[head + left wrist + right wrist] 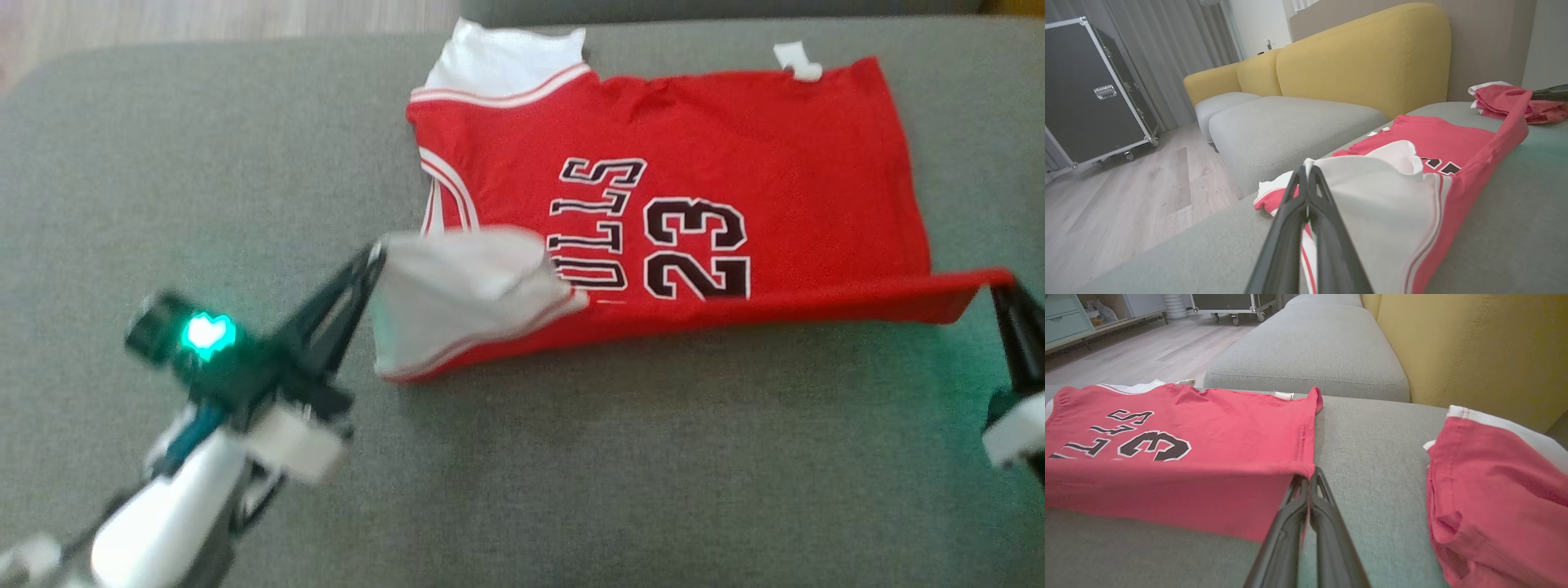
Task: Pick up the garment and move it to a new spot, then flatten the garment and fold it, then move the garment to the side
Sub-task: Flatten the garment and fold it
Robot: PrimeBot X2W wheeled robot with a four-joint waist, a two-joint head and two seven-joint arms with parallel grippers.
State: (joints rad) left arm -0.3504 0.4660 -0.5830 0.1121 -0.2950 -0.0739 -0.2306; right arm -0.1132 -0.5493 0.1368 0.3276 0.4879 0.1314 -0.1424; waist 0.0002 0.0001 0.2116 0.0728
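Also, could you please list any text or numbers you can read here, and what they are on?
"23": on the red jersey, black digits edged in white.
"ULLS": beside the number on the same jersey; its start is covered by the folded-over white part.
White tag at the jersey's far edge: too small to read.

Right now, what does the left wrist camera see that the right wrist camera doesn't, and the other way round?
Left wrist view: grey curtains, and the left fingers pinching a white sleeve. Right wrist view: teal drawers. Both: the red jersey, its hem held by the right fingers, the grey cushion, the yellow sofa back, a second red garment.
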